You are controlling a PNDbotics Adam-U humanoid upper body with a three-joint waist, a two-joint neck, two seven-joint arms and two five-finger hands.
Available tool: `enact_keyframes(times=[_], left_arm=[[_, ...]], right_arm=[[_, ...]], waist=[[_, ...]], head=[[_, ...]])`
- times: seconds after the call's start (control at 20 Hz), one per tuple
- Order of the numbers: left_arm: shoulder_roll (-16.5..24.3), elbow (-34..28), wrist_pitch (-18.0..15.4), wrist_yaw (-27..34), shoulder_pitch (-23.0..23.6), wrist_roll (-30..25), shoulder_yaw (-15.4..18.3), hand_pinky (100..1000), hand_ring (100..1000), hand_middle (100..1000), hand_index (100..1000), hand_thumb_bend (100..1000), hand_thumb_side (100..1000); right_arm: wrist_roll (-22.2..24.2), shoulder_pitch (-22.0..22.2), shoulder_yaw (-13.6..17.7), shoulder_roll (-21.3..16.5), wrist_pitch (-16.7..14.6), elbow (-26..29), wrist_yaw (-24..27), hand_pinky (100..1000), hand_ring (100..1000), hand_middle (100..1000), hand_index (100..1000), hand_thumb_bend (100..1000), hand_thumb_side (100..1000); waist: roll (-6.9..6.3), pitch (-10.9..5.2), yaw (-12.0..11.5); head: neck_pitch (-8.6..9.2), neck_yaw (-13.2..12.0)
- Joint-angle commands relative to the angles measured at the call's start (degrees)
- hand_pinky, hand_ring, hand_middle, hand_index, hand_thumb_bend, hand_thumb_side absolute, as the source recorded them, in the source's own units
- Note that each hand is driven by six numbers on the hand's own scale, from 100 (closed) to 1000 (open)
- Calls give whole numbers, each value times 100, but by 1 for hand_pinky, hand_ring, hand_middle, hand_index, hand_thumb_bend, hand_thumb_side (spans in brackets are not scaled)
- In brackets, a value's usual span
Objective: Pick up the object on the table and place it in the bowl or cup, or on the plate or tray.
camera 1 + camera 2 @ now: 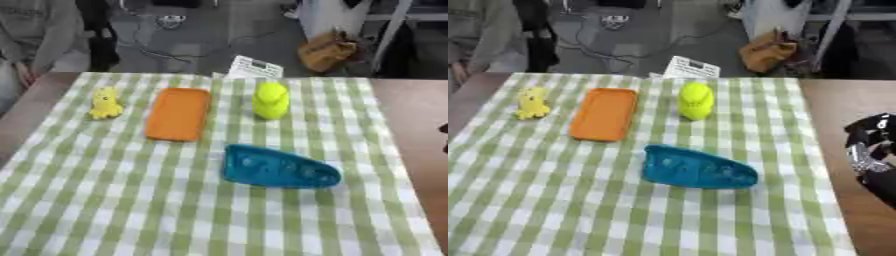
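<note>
The right hand [874,150] is seen at the bench's [842,110] right edge, clear of the flat orange rectangular tray [604,114]; its finger state cannot be told.

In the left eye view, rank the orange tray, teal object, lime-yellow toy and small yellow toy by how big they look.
1. Orange tray and teal object: they look about alike, and the teal one lies nearer the camera, so I won't rank them.
2. Lime-yellow toy.
3. Small yellow toy, smallest.
</note>
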State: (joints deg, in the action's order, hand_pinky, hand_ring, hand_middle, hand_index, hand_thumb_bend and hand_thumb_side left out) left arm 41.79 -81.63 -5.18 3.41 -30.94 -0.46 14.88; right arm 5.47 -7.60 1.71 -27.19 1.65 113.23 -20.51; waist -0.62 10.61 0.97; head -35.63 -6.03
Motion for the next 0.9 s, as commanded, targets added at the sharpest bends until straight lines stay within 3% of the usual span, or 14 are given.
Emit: enact_keyframes(times=[0.05, 0.3, 0.55, 0.9], left_arm=[[483, 389, 71, -294, -280, -43, -124, 681, 650, 772, 830, 100, 544], [693, 1103, 379, -734, -801, -173, -541, 684, 674, 791, 863, 100, 501], [809, 1807, 486, -1167, -1280, -344, -1047, 688, 715, 824, 896, 100, 362], [906, 2817, 640, -1789, -1572, -277, -1574, 690, 755, 826, 917, 100, 426]], right_arm=[[20, -68, 18, -184, -12, 136, 60, 387, 544, 640, 704, 100, 586], [47, -99, -17, -199, -26, 136, 68, 387, 544, 640, 704, 100, 587], [72, -142, -58, -208, -50, 136, 82, 385, 543, 640, 703, 100, 591], [101, -192, -103, -210, -80, 136, 94, 383, 542, 640, 703, 100, 594]], waist=[[-93, -164, 30], [-141, -110, 139], [-217, -26, 283], [-316, 144, 521]], head=[[100, -30], [159, -94], [218, -168], [362, -245]])
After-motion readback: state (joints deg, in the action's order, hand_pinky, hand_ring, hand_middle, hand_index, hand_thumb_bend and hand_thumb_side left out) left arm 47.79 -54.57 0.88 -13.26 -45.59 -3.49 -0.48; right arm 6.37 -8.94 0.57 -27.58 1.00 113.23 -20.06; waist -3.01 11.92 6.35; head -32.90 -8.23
